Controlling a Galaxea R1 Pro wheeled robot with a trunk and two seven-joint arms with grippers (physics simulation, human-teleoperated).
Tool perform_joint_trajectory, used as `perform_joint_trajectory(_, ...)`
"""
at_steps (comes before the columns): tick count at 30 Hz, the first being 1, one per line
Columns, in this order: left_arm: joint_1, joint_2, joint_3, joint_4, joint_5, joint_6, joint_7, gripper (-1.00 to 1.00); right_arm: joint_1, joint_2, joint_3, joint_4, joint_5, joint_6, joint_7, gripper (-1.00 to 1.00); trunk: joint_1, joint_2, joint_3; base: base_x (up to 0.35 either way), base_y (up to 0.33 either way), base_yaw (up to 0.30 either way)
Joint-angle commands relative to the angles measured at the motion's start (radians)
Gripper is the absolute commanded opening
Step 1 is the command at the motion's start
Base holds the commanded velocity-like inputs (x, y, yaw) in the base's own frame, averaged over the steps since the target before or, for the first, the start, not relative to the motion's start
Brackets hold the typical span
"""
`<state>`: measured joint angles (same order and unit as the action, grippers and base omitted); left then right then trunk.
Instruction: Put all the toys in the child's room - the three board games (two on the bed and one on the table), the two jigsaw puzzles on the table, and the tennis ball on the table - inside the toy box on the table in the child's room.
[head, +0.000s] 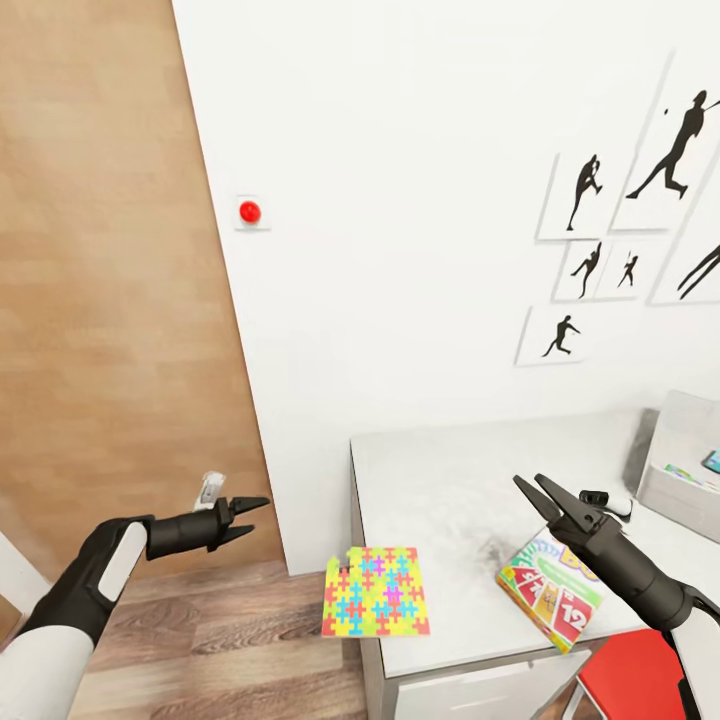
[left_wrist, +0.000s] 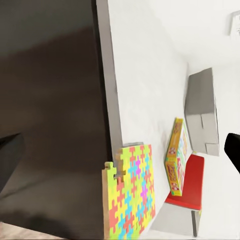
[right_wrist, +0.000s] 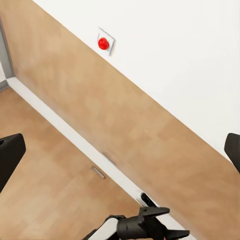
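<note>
Jigsaw puzzle (head: 377, 591), a thin flat square of interlocking red, yellow, blue and green pieces, lies at the front left corner of the pale grey-white worktop (head: 450, 480), overhanging its edge. The left wrist view shows the same square (left_wrist: 130, 192) projecting past that corner.

Yellow, red and green "SKIP-BO" board game box (head: 548, 586) of printed cardboard lies flat on the worktop, to the right of the puzzle and apart from it, near the front edge.

Light grey toy box (head: 675, 450), a shallow tray, sits at the far right of the worktop; a small blue object is partly visible inside it.

My left jaws (head: 245, 516) are spread and empty, held over the wood-plank floor to the left of the worktop.

My right jaws (head: 535, 490) are spread and empty, above the worktop behind the "SKIP-BO" box.

Black baseball-player silhouette posters (head: 620, 200) hang on the white wall.
</note>
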<state>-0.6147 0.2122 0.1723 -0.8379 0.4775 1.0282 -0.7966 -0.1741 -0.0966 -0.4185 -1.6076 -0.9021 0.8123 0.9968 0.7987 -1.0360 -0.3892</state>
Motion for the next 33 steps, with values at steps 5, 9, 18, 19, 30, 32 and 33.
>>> perform_joint_trajectory(5,-0.002,-0.005,-0.036,0.026,-0.005,-0.002,-0.003,1.0,-0.001,0.0,0.0,0.0,-0.003,0.004,0.0,1.0,0.019,-0.036,-0.017,0.0,0.0,0.0)
perform_joint_trajectory(9,-0.002,-0.022,-0.048,0.059,-0.006,-0.016,-0.004,1.0,-0.001,0.0,0.0,0.0,-0.003,0.004,0.0,1.0,0.035,-0.064,-0.029,0.0,0.0,0.0)
perform_joint_trajectory(18,-0.002,-0.057,-0.062,0.157,-0.007,-0.091,-0.008,1.0,-0.001,0.0,0.0,0.0,-0.003,0.004,0.001,1.0,0.069,-0.127,-0.058,0.0,0.0,0.0)
perform_joint_trajectory(19,-0.002,-0.06,-0.062,0.16,-0.007,-0.099,-0.009,1.0,-0.001,0.0,0.0,0.0,-0.003,0.004,0.0,1.0,0.073,-0.134,-0.061,0.0,0.0,0.0)
perform_joint_trajectory(30,-0.002,-0.065,-0.121,0.173,-0.002,-0.124,-0.02,1.0,-0.001,0.0,0.0,0.0,-0.003,0.002,0.001,1.0,0.1,-0.183,-0.083,0.0,0.0,0.0)
perform_joint_trajectory(32,-0.002,-0.062,-0.127,0.173,-0.001,-0.124,-0.021,1.0,-0.001,0.0,-0.001,0.0,-0.003,0.002,0.001,1.0,0.1,-0.183,-0.083,0.0,0.0,0.0)
perform_joint_trajectory(33,-0.002,-0.06,-0.132,0.173,-0.001,-0.124,-0.023,1.0,-0.001,0.0,-0.001,0.0,-0.003,0.002,0.002,1.0,0.1,-0.183,-0.083,0.0,0.0,0.0)
